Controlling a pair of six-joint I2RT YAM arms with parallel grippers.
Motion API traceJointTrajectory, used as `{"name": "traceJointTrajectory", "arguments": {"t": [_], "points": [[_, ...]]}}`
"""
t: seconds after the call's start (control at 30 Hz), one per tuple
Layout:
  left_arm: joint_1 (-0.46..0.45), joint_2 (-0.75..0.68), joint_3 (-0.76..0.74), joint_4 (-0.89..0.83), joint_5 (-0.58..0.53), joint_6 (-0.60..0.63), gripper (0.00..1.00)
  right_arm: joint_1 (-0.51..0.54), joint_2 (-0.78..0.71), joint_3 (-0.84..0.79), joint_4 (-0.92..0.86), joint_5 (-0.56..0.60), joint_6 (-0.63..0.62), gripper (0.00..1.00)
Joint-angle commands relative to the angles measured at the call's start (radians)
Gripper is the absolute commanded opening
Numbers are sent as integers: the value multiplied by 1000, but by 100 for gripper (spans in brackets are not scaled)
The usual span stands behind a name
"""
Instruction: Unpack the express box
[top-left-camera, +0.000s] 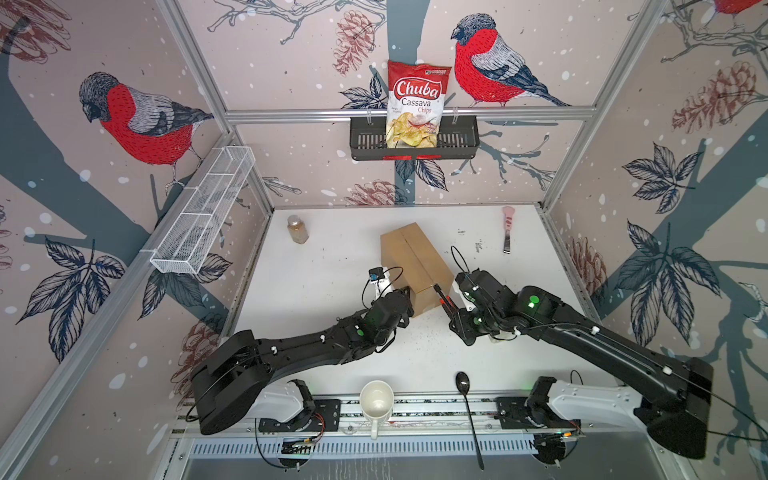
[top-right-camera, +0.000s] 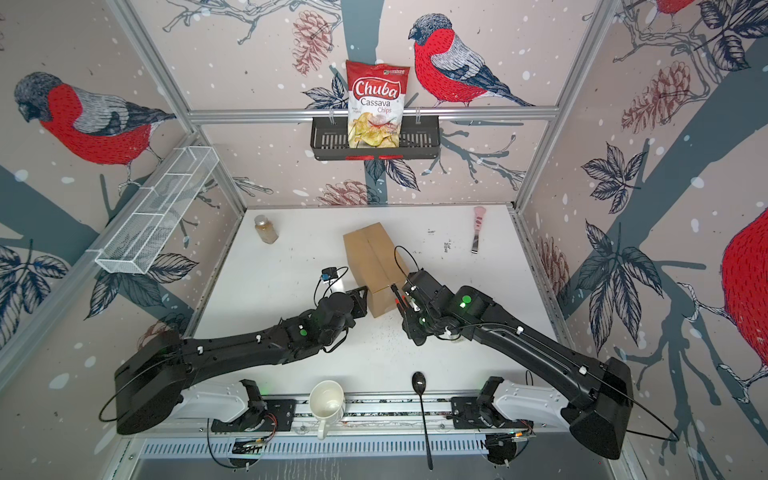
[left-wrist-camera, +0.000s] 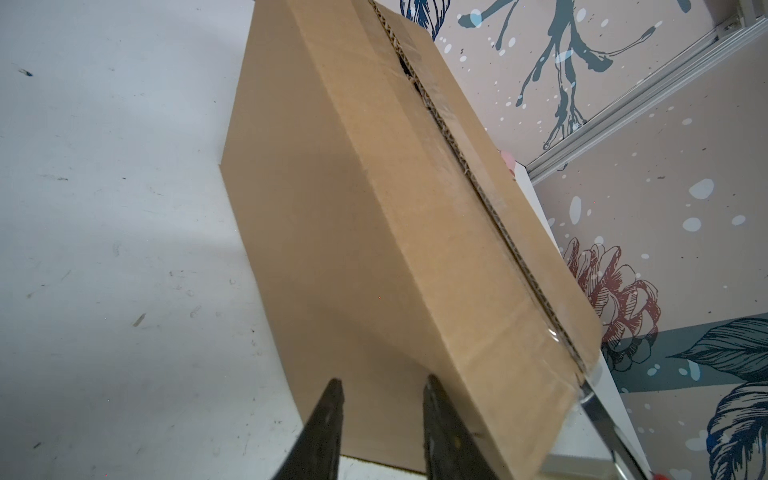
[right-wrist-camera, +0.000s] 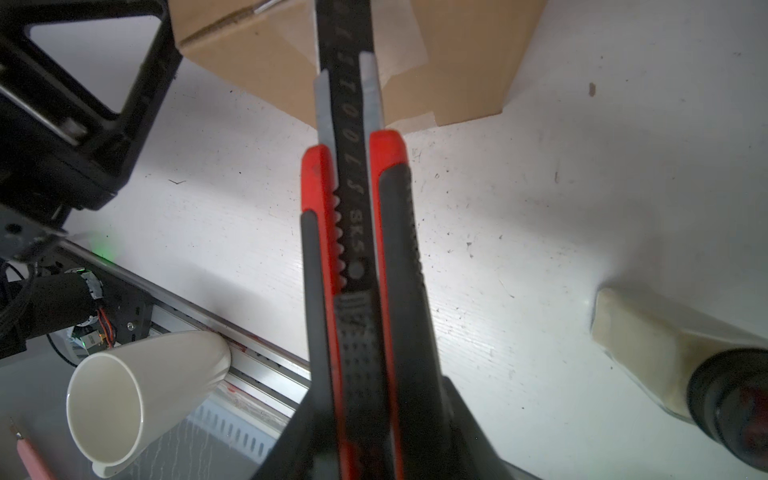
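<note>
The express box (top-left-camera: 415, 266) (top-right-camera: 372, 266), a brown carton with a taped top seam, lies closed mid-table. My left gripper (top-left-camera: 406, 297) (left-wrist-camera: 382, 395) is at its near left side, open, with only the box wall (left-wrist-camera: 374, 249) behind the gap between the fingers. My right gripper (top-left-camera: 451, 313) (right-wrist-camera: 365, 415) is shut on a red and black utility knife (right-wrist-camera: 357, 208) (top-left-camera: 441, 296). The knife points at the box's near end, and its metal blade (left-wrist-camera: 596, 413) lies at the end of the top seam.
A white mug (top-left-camera: 376, 401) and a black spoon (top-left-camera: 467, 411) lie at the front edge. A small jar (top-left-camera: 298, 229) stands back left and a pink-handled tool (top-left-camera: 508, 228) lies back right. A black basket (top-left-camera: 361, 143) holds a chips bag (top-left-camera: 415, 104). A white wire basket (top-left-camera: 203, 212) hangs left.
</note>
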Motion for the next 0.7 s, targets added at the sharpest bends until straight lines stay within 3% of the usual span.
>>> {"name": "traceJointTrajectory", "arguments": {"t": [0.0, 0.67], "points": [[-2, 12, 17, 64, 10, 19, 34, 9, 4, 7, 20, -12, -8, 1], [-7, 47, 32, 108, 28, 22, 33, 21, 33, 18, 61, -48, -17, 1]]}}
